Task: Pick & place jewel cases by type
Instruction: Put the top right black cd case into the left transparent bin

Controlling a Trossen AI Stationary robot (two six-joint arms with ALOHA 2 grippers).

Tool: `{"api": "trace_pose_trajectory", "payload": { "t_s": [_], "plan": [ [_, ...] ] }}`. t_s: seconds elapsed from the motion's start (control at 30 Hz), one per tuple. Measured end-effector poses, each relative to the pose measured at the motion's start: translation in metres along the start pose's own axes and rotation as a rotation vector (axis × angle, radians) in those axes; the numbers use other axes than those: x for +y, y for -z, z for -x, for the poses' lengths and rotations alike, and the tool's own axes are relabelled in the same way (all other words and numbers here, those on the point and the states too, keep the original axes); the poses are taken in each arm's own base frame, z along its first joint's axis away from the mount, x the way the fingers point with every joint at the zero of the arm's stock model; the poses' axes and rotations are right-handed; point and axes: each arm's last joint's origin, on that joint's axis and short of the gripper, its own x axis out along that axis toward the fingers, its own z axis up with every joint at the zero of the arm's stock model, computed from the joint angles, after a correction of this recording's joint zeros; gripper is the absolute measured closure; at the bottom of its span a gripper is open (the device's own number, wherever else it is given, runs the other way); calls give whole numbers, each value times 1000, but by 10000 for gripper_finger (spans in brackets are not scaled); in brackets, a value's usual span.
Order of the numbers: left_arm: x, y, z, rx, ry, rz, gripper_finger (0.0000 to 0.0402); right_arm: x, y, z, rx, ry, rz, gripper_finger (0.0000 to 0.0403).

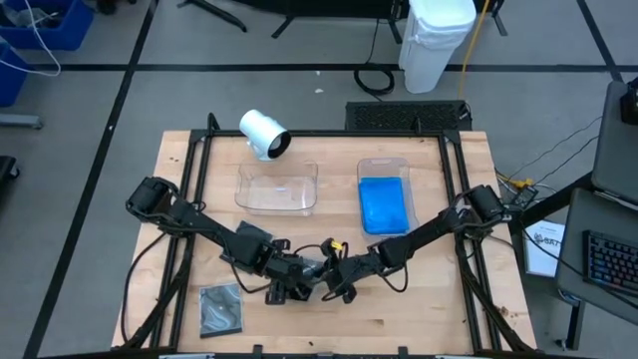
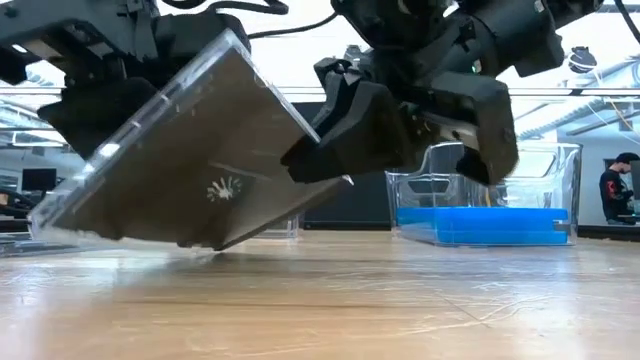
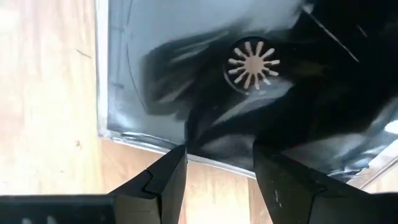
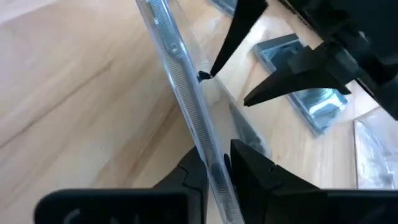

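Two claws meet at one dark jewel case near the front middle of the desk.

The right claw [image 4: 214, 168] pinches the edge of the dark jewel case [image 2: 190, 160], which tilts with one edge on the desk [image 1: 419, 319]. The left claw [image 3: 217, 174] is open at its other edge. Another dark case [image 1: 220, 309] lies near left. Blue cases [image 1: 385, 205] sit in the right tray [image 1: 385, 166].

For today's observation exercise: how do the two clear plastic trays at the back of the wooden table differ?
The right clear rectangular tray holds bright blue flat cases; the left clear tray shows no cases inside. In the high view the right tray runs lengthwise away from the arms, while the left tray lies crosswise. A white cylinder lies beside the left tray, none beside the right. Both are transparent and rest flat.
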Motion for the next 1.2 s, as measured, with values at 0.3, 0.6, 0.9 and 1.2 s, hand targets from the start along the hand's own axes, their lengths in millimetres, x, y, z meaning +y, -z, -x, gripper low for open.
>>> {"api": "trace_pose_trajectory", "payload": {
  "t_s": [0.3,0.6,0.9,1.2],
  "plan": [
    [-17,1,41,-142,-28,-89,211,4,-12,13,-2,49,-42,390],
    [-35,13,112,-374,-103,-158,211,-17,-27,55,45,43,-164,393],
    [-45,31,132,-440,-243,-180,211,-41,-37,74,-40,58,-201,391],
    [-51,41,134,-442,-329,-213,211,-90,-25,76,-489,-232,-320,393]
  ]
}}
